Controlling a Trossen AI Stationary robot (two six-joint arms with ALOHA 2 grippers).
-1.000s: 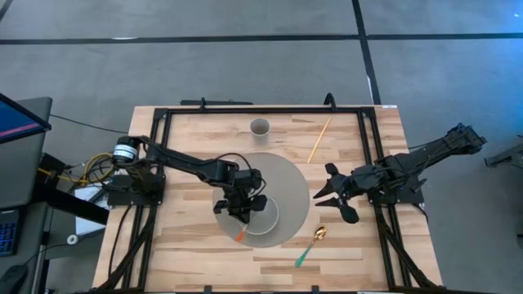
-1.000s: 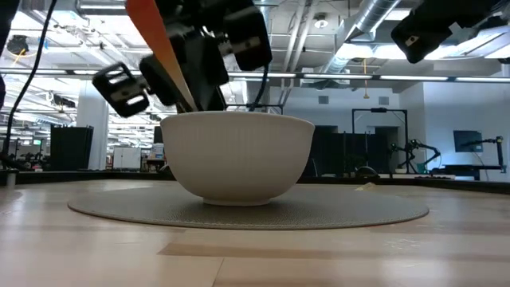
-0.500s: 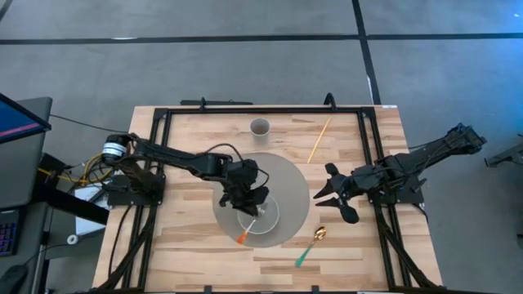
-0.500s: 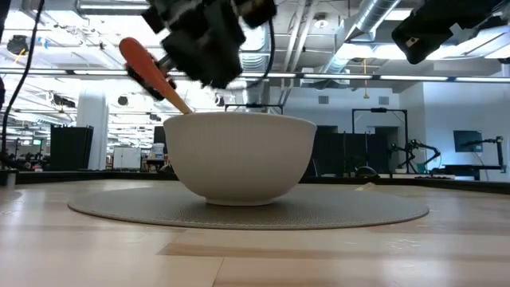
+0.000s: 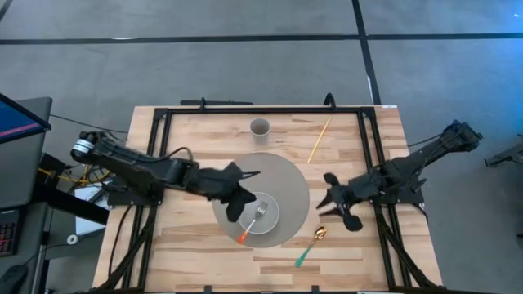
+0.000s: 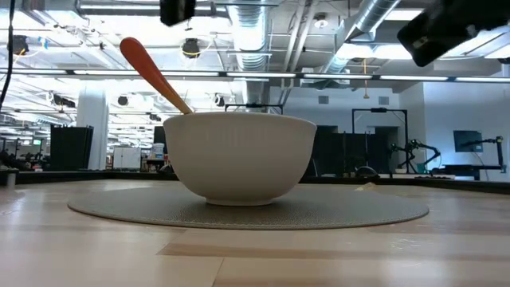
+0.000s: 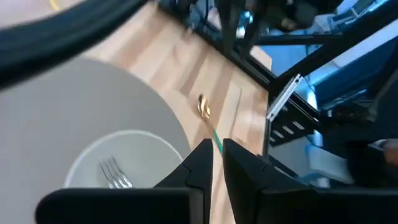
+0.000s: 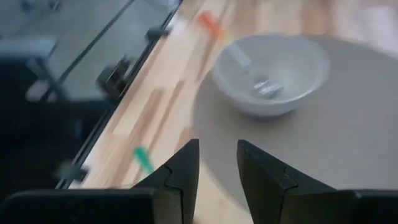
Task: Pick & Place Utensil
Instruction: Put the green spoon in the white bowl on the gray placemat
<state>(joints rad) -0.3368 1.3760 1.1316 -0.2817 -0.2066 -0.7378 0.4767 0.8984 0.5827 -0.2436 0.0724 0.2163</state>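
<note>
A fork with an orange handle (image 5: 252, 222) lies in the white bowl (image 5: 270, 219) on the round grey mat (image 5: 282, 175). Its tines (image 7: 114, 173) are inside the bowl and its handle (image 6: 150, 70) leans on the rim, sticking out toward the table's near edge. My left gripper (image 5: 243, 196) hovers open just left of the bowl, touching nothing. A gold spoon with a green handle (image 5: 312, 245) lies on the wood, right of the mat and nearer the table's near edge. My right gripper (image 5: 330, 205) is open above the table just past the spoon, on its far side.
A small cup (image 5: 260, 126) and a thin yellow stick (image 5: 319, 139) lie near the table's far edge. Black frame rails (image 5: 372, 147) run along the table's sides. Bare wood lies to the left of the mat and along the near edge.
My left gripper has let go of the fork and risen. The fork, held steeply above the bowl a second ago, now rests in it with its handle slanting over the rim. My right gripper has shifted toward the spoon.
</note>
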